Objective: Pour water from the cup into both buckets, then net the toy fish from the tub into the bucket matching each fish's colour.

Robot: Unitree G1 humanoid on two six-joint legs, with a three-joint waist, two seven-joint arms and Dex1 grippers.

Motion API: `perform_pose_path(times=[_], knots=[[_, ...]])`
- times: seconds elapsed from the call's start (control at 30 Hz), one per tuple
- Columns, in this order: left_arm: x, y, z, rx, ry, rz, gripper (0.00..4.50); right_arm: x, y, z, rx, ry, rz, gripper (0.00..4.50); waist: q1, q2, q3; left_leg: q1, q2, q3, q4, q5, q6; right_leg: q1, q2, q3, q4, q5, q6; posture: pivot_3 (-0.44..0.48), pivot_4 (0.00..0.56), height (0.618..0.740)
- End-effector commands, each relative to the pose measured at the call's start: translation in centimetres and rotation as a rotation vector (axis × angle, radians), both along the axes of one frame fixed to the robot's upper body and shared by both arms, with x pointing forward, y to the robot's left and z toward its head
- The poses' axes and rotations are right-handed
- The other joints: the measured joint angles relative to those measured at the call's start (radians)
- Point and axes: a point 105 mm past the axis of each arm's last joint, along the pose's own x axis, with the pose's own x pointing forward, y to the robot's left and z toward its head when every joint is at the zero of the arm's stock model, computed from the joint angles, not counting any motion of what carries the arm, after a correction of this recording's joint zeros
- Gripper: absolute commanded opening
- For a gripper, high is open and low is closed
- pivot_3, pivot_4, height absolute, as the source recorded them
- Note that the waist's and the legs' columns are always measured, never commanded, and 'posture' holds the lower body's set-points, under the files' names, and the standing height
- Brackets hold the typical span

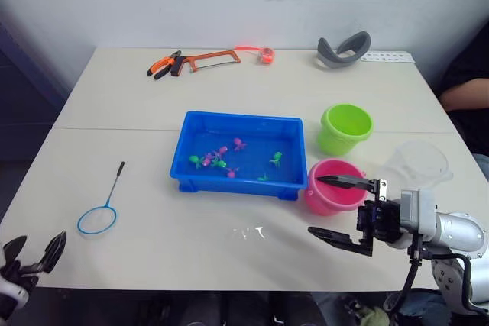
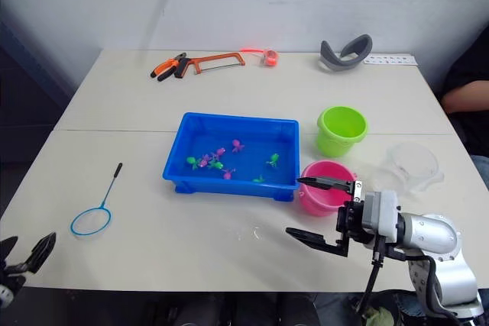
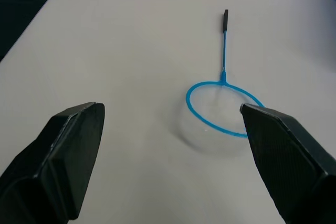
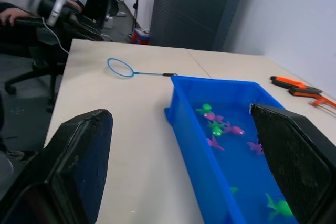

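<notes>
Tub (image 1: pixel 200 124): centre of the surface (image 1: pixel 137 104), water and toy fish (image 1: pixel 229 160) inside; I count roughly 5 magenta and 5 green, though some overlap.
Buckets: 2, at 3 o'clock from the tub; green bucket (image 1: pixel 344 128) behind, pink bucket (image 1: pixel 335 186) nearer the robot, likely kept close for short carries.
Cup (image 1: pixel 419 162): clear, at 3 o'clock of the pink bucket, ungripped.
Net (image 1: pixel 102 208): 1, flat at 8 o'clock from the tub, handle pointing away from the robot.
Left tool (image 3: pixel 170 145): spread wide, empty, aimed at the hoop.
Right tool (image 1: pixel 340 208): spread wide, empty, just before the pink bucket.
</notes>
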Motion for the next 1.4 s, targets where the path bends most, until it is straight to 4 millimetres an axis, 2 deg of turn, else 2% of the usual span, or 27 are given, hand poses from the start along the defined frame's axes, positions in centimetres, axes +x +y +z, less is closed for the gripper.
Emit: perform_pose_path(times=[0.03,0.13,0.2,0.33,0.5,0.77,0.87,0.93,1.03,1.13,1.17,1.3,1.37,1.4], knots=[[3.2,-1.0,2.6,0.072,0.053,-0.056,4.5,-0.6,1.0,2.0,0.055,-0.031,0.025,4.42,0.0,-0.001,0.0,0.0,0.0,0.0,0.0,0.0,-0.001,0.0,0.0,0.0,0.001,0.0,0.0,0.0,0.15,0.74],[6.1,-2.2,3.0,0.057,0.175,-0.113,4.5,-0.6,1.6,2.6,0.074,-0.03,0.027,4.42,-0.005,0.0,0.0,0.001,0.0,0.0,0.0,0.0,-0.001,0.0,0.0,0.0,0.002,0.0,0.0,0.0,0.15,0.74],[7.2,-2.9,2.6,0.044,0.259,-0.144,4.5,-0.5,1.7,2.6,0.069,-0.031,0.025,4.42,-0.006,0.0,0.0,0.001,0.0,0.0,0.0,0.001,-0.001,0.0,0.0,0.0,0.002,0.0,0.0,0.0,0.15,0.74],[8.4,-3.4,0.9,0.039,0.396,-0.171,4.5,-0.4,1.5,2.3,0.061,-0.039,0.005,4.42,-0.019,0.0,0.0,0.001,0.0,0.001,-0.002,0.001,-0.001,-0.001,0.001,0.0,0.004,0.0,0.0,0.0,0.15,0.74],[9.9,-2.9,-0.8,0.061,0.456,-0.154,4.5,-0.5,0.9,1.9,0.052,-0.047,-0.024,4.42,-0.016,0.0,0.0,0.0,0.0,0.001,-0.001,0.001,-0.001,-0.001,0.002,-0.001,0.005,0.0,0.0,0.0,0.15,0.74],[11.7,-5.2,-2.4,-0.016,0.507,-0.228,4.5,-0.9,-0.3,0.6,0.042,-0.049,-0.057,4.42,0.0,-0.002,-0.001,0.0,-0.001,0.001,0.0,0.001,-0.001,0.0,0.002,-0.001,0.006,0.001,0.001,0.0,0.15,0.74],[12.0,-5.6,-3.0,-0.023,0.514,-0.239,3.69,-1.1,-0.6,0.0,0.035,-0.048,-0.064,4.5,0.0,-0.002,-0.001,0.0,-0.001,0.001,0.0,0.002,-0.002,0.0,0.002,-0.001,0.006,0.001,0.001,0.0,0.15,0.74],[12.0,-5.6,-3.3,-0.025,0.516,-0.238,2.78,-1.1,-0.8,-0.1,0.032,-0.05,-0.068,4.5,-0.001,-0.001,-0.001,0.001,-0.001,0.002,0.0,0.002,-0.002,0.0,0.002,-0.001,0.008,0.001,0.001,0.0,0.15,0.74],[11.9,-5.3,-3.9,-0.033,0.528,-0.229,1.66,-1.2,-1.0,-0.4,0.028,-0.051,-0.072,4.5,0.002,-0.001,-0.001,0.002,-0.001,0.002,0.001,0.003,-0.002,0.0,0.002,-0.001,0.009,0.001,0.001,0.0,0.15,0.74],[11.6,-4.9,-4.7,-0.049,0.54,-0.215,0.26,-1.5,-1.4,-0.8,0.022,-0.049,-0.078,4.5,0.007,0.0,-0.002,0.002,-0.001,0.002,0.001,0.003,-0.002,0.0,0.001,0.0,0.009,0.001,0.001,0.0,0.15,0.74],[11.5,-4.7,-4.9,-0.052,0.54,-0.211,0.06,-1.5,-1.5,-1.0,0.02,-0.049,-0.079,4.5,0.007,0.001,-0.002,0.002,-0.001,0.002,0.001,0.003,-0.002,0.0,0.001,0.0,0.009,0.001,0.001,0.0,0.15,0.74],[11.3,-3.9,-4.9,-0.063,0.52,-0.206,0.06,-1.8,-1.9,-1.6,0.007,-0.045,-0.086,4.5,0.009,0.003,-0.004,0.004,-0.001,0.003,0.001,0.003,-0.002,0.0,0.001,0.001,0.009,0.001,0.001,0.0,0.15,0.74],[11.6,-2.9,-3.1,-0.077,0.445,-0.187,0.06,-2.0,-2.1,-1.8,0.001,-0.04,-0.084,4.5,0.009,0.003,-0.004,0.004,-0.001,0.003,0.001,0.004,-0.002,0.0,0.001,0.001,0.009,0.001,0.001,0.0,0.15,0.74],[12.1,-3.1,-1.4,-0.08,0.357,-0.233,0.06,-2.1,-2.2,-1.7,0.004,-0.037,-0.082,4.5,0.008,0.002,-0.003,0.004,-0.001,0.003,0.001,0.004,-0.003,0.0,0.001,0.001,0.009,0.001,0.001,0.0,0.15,0.74]])
